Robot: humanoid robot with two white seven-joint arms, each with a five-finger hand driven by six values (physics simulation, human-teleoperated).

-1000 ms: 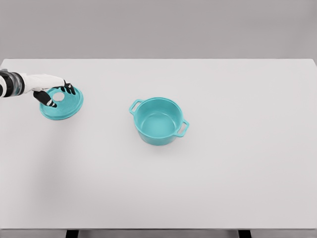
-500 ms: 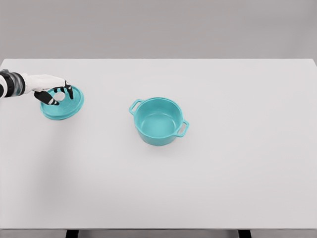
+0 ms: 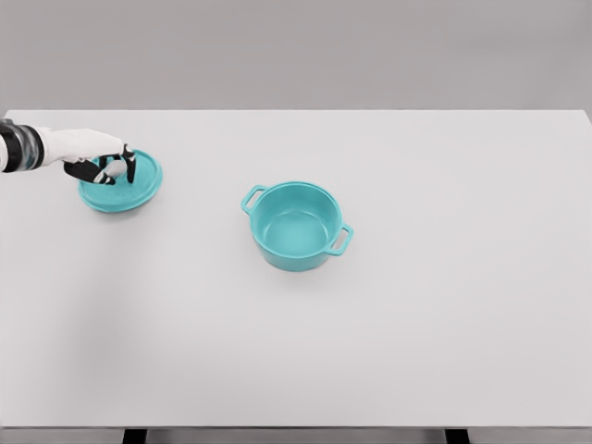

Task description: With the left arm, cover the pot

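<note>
Pot (image 3: 297, 225) in teal, with two side handles, stands open and empty near the middle of the white counter (image 3: 416, 324), well apart from its lid. That teal lid (image 3: 121, 182) is at the far left of the counter, and the left hand (image 3: 100, 159) reaches in from the left edge with its dark-tipped fingers (image 3: 130, 166) curled down around the pale knob at the lid's centre, apparently gripping it. A faint shadow under the lid's near edge suggests it may be just off the surface, though the head view does not settle whether it is lifted or resting. The right arm is nowhere in view.

The step in hand looks like securing and raising the lid before carrying it across. To do that well, the grip on the knob should be firm and centred so the disc hangs level rather than tipping. It needs enough height to clear the pot's rim and the nearer handle (image 3: 252, 197) on the way over. The carry runs rightward and slightly toward the robot. The lid should be centred above the rim before it goes down, and lowered flat so it seats in the rim instead of catching one edge. Release only once it sits evenly.
</note>
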